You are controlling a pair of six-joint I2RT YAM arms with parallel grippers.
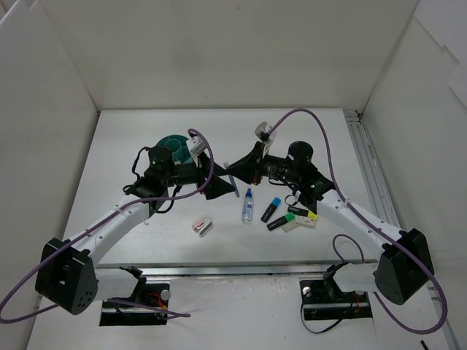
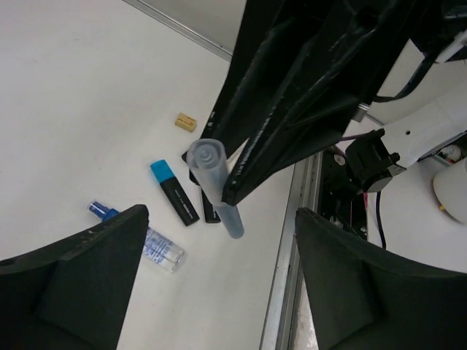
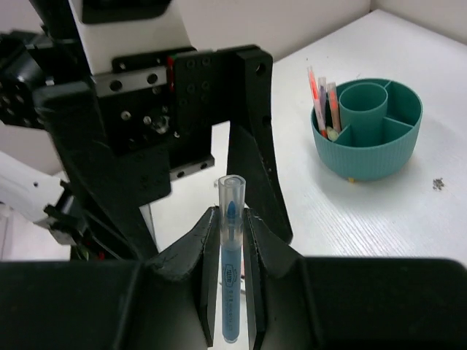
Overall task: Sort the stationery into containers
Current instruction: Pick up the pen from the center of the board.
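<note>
**Observation.** The right claw (image 3: 230, 215) is clamped on a translucent blue pen (image 3: 230, 193). It grips near the capped upper end, and the barrel end hangs clear below the fingertips. The pen is held off the table (image 1: 124, 146), mid-field, between the two arms.

The left claw (image 1: 225, 189) faces it with its fingers apart, one on each side of the pen's free end. In the left wrist view neither finger touches the barrel.

**Placement.** The tub (image 3: 368, 157) stands at 10 o'clock from the pen in the overhead view, close behind the left arm. One outer compartment holds pens (image 3: 323, 98) standing upright; the centre cup and the other visible compartments show nothing.

On the table:
- bottle (image 1: 247, 205) at 5 o'clock
- highlighters (image 1: 271, 209) grouped at 4 o'clock
- pink eraser (image 1: 201, 225) at 7 o'clock

**Assessment.** This reads as a hand-over. The tub sits on the left arm's side, so the right claw presents the pen with a length exposed for the left to take. The high grip seems chosen to leave that room.

**Risk.** If the right claw lets go before the left has a firm hold, the smooth, round barrel may slip or tilt.

**Status.** Sorting is partly done; most items are not yet in the tub.
</note>
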